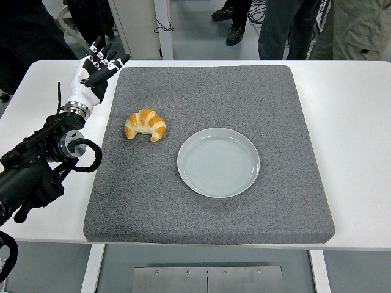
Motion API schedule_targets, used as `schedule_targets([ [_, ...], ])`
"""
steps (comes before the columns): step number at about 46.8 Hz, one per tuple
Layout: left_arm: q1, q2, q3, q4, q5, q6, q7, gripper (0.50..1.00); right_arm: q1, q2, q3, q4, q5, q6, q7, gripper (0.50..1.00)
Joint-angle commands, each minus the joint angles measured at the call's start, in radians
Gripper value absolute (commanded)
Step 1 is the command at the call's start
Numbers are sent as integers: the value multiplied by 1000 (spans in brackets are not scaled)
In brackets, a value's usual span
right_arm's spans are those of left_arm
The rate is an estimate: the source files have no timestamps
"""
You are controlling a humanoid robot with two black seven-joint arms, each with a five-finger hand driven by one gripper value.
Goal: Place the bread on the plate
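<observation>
At the far-left corner of the grey felt-like square mat (208, 152), over the white table (354, 122): left hand (95, 67), white and black, five-fingered, fingers (113, 61) extended and relaxed, spread slightly, grasping nothing. Fingertips level with the mat's far-left edge, pointing toward the table's far side and slightly rightward. No contact visible between fingertips and mat.

Behind the fingers, toward the near-left: white wrist section, then black left arm (36, 165) with looped black cable, entering from the left edge of the view and lying over the bare table beside the mat.

Nearer than the fingers and slightly to their right: golden-brown curved croissant (145, 124), lying flat on the mat, ends pointing toward the near edge. Well apart from the fingers, untouched.

Further right and nearer again: pale grey-green round ceramic plate (218, 162), flat on the mat near its centre. Plate surface bare. Croissant near the plate's far-left rim, not touching, narrow strip of mat between.

Beyond the fingers, past the table's far edge: legs and shoes of standing persons (287, 24), plus a white column (137, 27).

Right hand: not visible.
</observation>
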Motion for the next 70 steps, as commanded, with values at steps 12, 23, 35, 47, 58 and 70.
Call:
schedule_targets([
  [12, -9, -1, 0, -3, 16, -2, 12, 968, 0, 0, 0, 0, 1, 0, 0, 1000],
  [23, -43, 8, 0, -18, 18, 8, 44, 965, 0, 0, 0, 0, 1, 0, 0, 1000],
  [35, -107, 113, 129, -142, 85, 87, 110, 958, 0, 0, 0, 0, 1, 0, 0, 1000],
  [47, -195, 258, 319, -423, 234, 293, 115, 958, 0, 0, 0, 0, 1, 0, 0, 1000],
  [58, -311, 316, 584, -498, 364, 348, 167, 958, 0, 0, 0, 0, 1, 0, 0, 1000],
  [70, -471, 327, 900, -515, 401, 365, 181, 958, 0, 0, 0, -2, -1, 0, 0, 1000],
])
